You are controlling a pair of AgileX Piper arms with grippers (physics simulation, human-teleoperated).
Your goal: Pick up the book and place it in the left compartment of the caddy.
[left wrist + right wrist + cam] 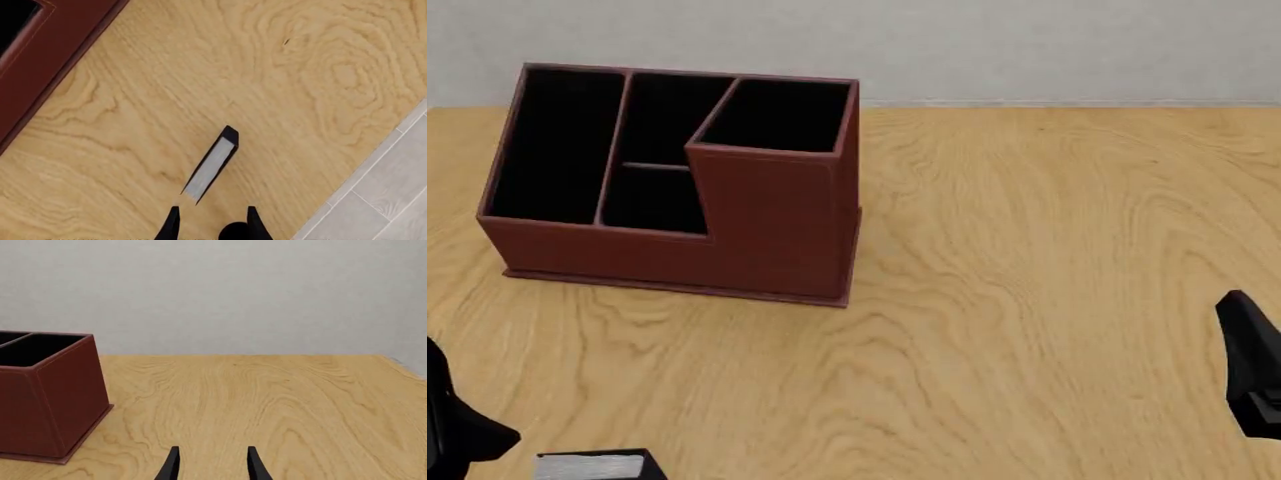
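Observation:
The book (212, 166) is small and thin, with a black cover and pale page edges. It rests on the wooden table just ahead of my left gripper (212, 224), whose fingers stand open and apart from it. In the front view the book (594, 466) lies at the near left edge, beside my left arm (461, 430). The reddish-brown caddy (767, 230) stands at the far left of the table, its long left compartment (554, 145) black-lined and holding nothing. My right gripper (212, 465) hovers open over the table at the right, holding nothing.
The table's edge and grey floor tiles (390, 200) lie close beside the book in the left wrist view. A corner of the caddy (47, 60) shows there too. A pale wall (213, 290) runs behind the table.

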